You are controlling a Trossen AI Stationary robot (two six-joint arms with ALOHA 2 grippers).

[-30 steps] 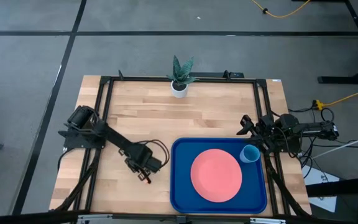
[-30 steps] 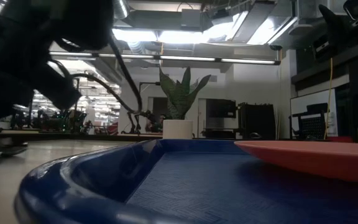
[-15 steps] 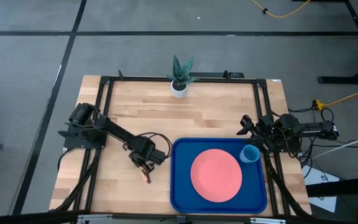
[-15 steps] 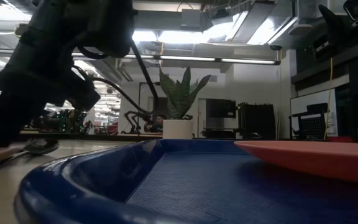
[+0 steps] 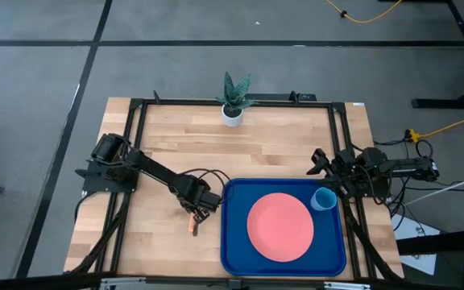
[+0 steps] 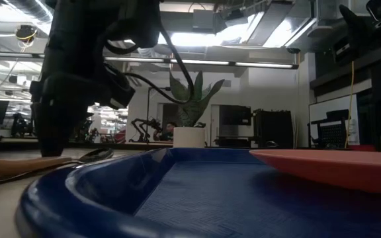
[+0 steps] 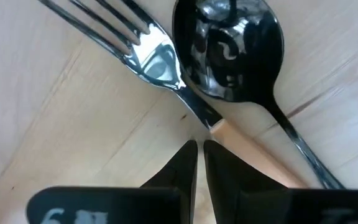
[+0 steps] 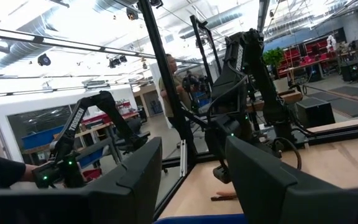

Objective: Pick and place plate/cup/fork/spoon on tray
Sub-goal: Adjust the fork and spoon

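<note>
Moved trayward, left end effector [image 7: 196, 155] hovers nearly shut over fork [image 7: 166, 68] (spoon [image 7: 229, 50] alongside).

Table [image 5: 256, 145]: light wood planks, matt, visible grain. Fork [image 7: 143, 48]: mirror-bright metal tines, smooth tan wooden handle. Spoon [image 7: 229, 46]: dark glossy metal, reflective. Tray [image 5: 236, 242]: blue plastic, fine textured floor. Plate [image 5: 280, 225]: matt salmon-pink.

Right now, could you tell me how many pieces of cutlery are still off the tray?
2: the fork and the spoon lie side by side on the table, just left of the tray, under the left gripper.
</note>
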